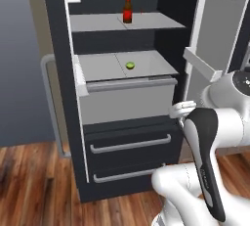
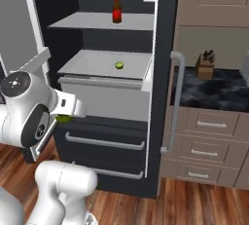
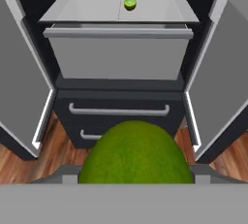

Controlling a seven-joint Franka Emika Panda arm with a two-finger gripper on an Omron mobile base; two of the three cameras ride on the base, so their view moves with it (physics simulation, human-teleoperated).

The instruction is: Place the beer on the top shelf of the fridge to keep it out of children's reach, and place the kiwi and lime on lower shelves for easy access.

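Carrying the lime, clamped in the gripper, low before the open fridge — beer already on the top shelf, kiwi on the lower shelf — so probably needing next a lift up and forward, setting down clear of the kiwi.

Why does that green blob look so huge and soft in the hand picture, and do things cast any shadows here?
Hand view: the lime sits right at the lens, so it looms large and soft-edged. Left base view: flat, even light; the beer casts barely any shadow on the top shelf. Right base view: no glare anywhere, edges slightly soft.
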